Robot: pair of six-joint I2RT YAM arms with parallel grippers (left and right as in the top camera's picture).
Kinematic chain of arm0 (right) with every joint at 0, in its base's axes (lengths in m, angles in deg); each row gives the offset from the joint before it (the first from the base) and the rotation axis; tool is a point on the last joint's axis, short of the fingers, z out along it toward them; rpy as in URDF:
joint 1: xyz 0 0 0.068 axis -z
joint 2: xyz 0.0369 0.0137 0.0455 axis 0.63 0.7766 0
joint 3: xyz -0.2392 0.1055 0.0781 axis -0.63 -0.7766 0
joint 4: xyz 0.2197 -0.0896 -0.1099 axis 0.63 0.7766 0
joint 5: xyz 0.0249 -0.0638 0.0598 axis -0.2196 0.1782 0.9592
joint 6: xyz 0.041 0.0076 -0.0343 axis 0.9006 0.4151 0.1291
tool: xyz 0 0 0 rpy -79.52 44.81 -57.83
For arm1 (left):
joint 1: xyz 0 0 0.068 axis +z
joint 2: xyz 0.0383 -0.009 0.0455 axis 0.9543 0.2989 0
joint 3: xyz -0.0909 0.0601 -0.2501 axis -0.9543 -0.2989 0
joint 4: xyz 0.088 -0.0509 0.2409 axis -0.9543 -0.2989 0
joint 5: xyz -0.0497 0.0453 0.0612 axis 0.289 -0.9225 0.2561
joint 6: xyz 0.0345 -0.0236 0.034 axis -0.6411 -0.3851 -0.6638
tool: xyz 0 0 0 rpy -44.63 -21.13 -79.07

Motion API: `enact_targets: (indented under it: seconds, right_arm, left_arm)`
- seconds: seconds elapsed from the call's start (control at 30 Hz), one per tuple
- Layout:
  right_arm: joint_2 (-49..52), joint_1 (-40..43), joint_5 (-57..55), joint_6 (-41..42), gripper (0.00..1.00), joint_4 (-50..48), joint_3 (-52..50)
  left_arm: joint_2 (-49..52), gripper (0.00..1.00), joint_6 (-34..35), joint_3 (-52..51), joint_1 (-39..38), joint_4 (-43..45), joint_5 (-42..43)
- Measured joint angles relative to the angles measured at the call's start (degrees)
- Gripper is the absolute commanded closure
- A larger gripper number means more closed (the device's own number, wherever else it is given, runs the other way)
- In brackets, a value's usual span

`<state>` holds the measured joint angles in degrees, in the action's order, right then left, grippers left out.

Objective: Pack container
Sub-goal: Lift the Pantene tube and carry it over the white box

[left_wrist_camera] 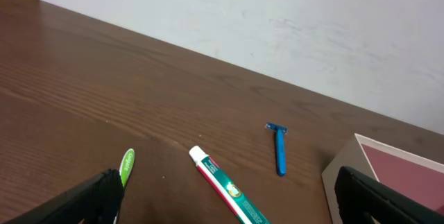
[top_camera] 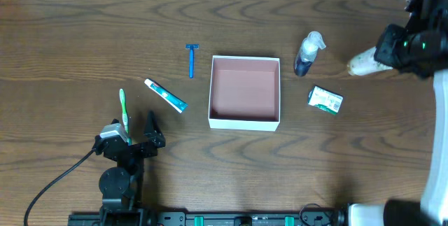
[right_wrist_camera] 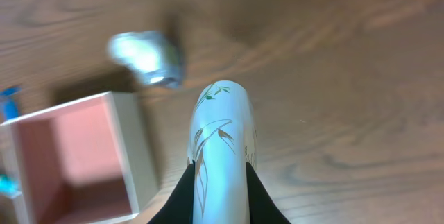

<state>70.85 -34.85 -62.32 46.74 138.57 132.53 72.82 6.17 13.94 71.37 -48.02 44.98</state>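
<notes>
**Right gripper**: clamped on the end of a pale tube, which is held out over the table at the far right.

**Container**: sits mid-table with nothing in it yet.

**Hazards:**
- The spray bottle stands between the tube and the container, so a low sweep leftward would likely topple it.
- The tube's long overhang could swing, slip, or catch the container's white wall.
- The left gripper hangs at the near left with its jaws wide apart, beside the toothbrush. A careless move might flick it.

**Writing:** none legible. The tube shows only green leaf sprigs and thin brown grass-like blades. The print on the toothpaste and on the green-and-white box is too small to read.
</notes>
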Motion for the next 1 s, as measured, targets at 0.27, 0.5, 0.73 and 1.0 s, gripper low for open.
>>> enact_targets:
  seconds: [0.27,0.5,0.73,1.0]
  right_arm:
    - [-5.0,-15.5,2.8,2.4,0.99,-5.2,0.0]
    - [-0.6,-29.4,0.6,7.8,0.99,-14.2,0.0]
    - [8.7,-37.3,-2.7,12.0,0.99,-17.8,0.0]
    - [16.7,-40.3,-3.8,14.6,0.99,-20.0,0.0]
  left_arm:
    - [0.0,0.02,0.0,0.0,0.0,0.0,0.0]
    - [0.0,0.02,0.0,0.0,0.0,0.0,0.0]
    - [0.0,0.02,0.0,0.0,0.0,0.0,0.0]
    - [0.0,0.02,0.0,0.0,0.0,0.0,0.0]
